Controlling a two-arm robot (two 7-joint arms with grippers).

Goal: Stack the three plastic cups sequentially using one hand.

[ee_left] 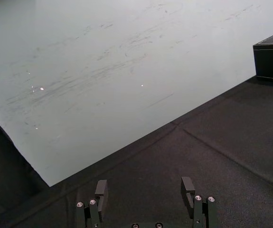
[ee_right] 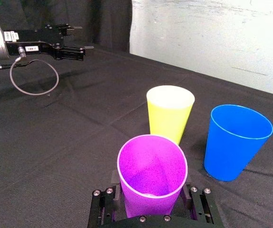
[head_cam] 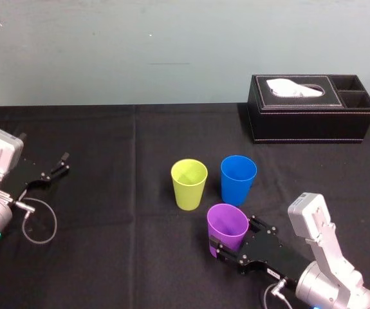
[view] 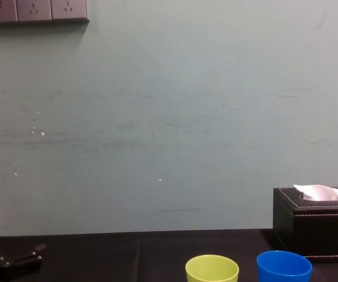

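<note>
purple cup [head_cam: 227, 226] is at the near right of the black cloth [head_cam: 107, 270], clamped low on its sides between the two fingers of the right gripper [head_cam: 231, 237], which reaches in from the near right corner. the right wrist view shows that cup [ee_right: 152, 173] mouth up and empty, with the right gripper [ee_right: 152, 202] narrowed onto it, one finger pressed to each side. from the head view the cup leans a little; whether its base touches the cloth cannot be told. just beyond it stand the other two, upright, mouths up and side by side with a small gap between them: the yellow-green cup [head_cam: 189, 184] on the left and the blue cup [head_cam: 238, 179] on the right. the purple cup is near both but apart from them, roughly in front of the gap. the chest view catches the rims of the yellow-green cup [view: 211, 269] and the blue cup [view: 284, 267]. a black tissue box [head_cam: 310, 108] with white tissue poking from its top sits at the far right, well apart from the cups. the left gripper [head_cam: 61, 164] is parked at the far left of the cloth, well apart from the cups, its fingers spread wide with nothing between them, as the left wrist view [ee_left: 144, 190] also shows.
</note>
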